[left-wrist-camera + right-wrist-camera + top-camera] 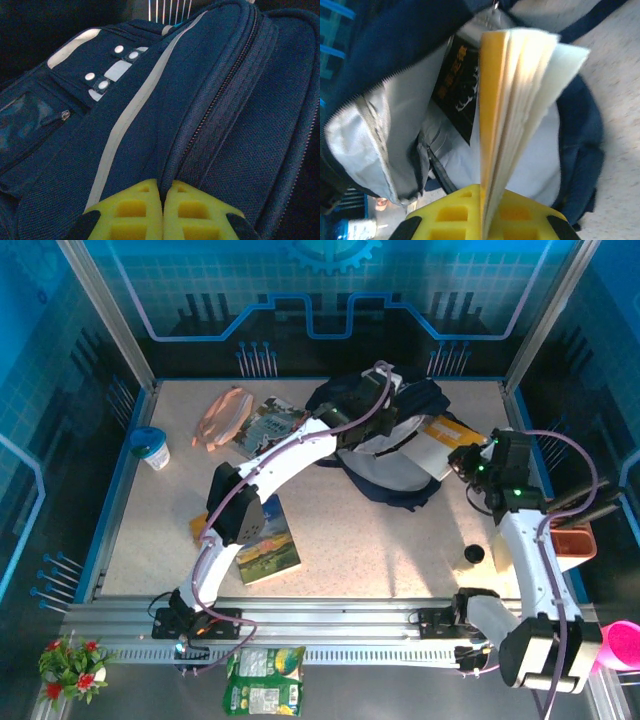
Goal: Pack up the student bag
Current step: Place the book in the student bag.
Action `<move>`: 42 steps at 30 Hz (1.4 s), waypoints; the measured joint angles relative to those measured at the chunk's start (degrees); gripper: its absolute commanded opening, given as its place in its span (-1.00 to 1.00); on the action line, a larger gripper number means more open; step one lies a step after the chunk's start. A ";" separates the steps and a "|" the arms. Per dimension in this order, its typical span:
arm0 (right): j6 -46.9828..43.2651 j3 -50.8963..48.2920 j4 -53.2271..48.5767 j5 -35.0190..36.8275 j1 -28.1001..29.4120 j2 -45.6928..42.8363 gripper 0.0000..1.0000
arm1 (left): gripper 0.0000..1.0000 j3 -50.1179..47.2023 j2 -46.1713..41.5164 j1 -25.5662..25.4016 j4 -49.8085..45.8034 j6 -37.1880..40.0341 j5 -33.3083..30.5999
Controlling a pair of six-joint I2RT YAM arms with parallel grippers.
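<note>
**Operator:** What does the overhead view give me?

**Spotter:** Your student bag (425, 400) lies at the far middle of the desk (380, 540), with its mouth open toward your right side and pale lining showing. Your left arm stretches across to the bag's far top edge. Your right gripper (462, 462) sits just beside the open mouth, with a yellow book (445, 430) in it. Well to the left, a picture book (268, 545) lies flat near your left arm's elbow. A pink pouch (222, 415) and a lidded cup (152, 448) sit at the far left.

**Operator:** And the left wrist?

**Spotter:** Your left gripper (162, 212) has its yellow fingers (130, 215) pressed together. The navy fold beside the bag's zip runs straight down into them, so you are clamped on the student bag (150, 125). Its white stripe runs up to the left of the zip.

**Operator:** Right wrist?

**Spotter:** Your right gripper (482, 202) is clamped on the spine end of the yellow book (505, 100), and the pages fan out away from you. The book stands at the open mouth of the student bag (395, 45), against the grey lining. A dark book (457, 87) with orange lettering is already inside.
</note>
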 measured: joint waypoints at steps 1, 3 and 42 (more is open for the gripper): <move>1.55 -0.85 2.05 -0.35 0.92 1.14 -1.00 | -1.00 0.00 0.00 0.04 -0.02 -0.46 0.26; 4.39 -1.84 6.40 -0.66 2.47 3.93 -1.00 | -1.00 0.00 0.00 0.13 -0.04 -1.09 0.74; 20.00 4.55 22.47 8.63 11.56 32.33 0.44 | -1.00 -6.47 -3.23 6.84 3.56 -15.72 19.34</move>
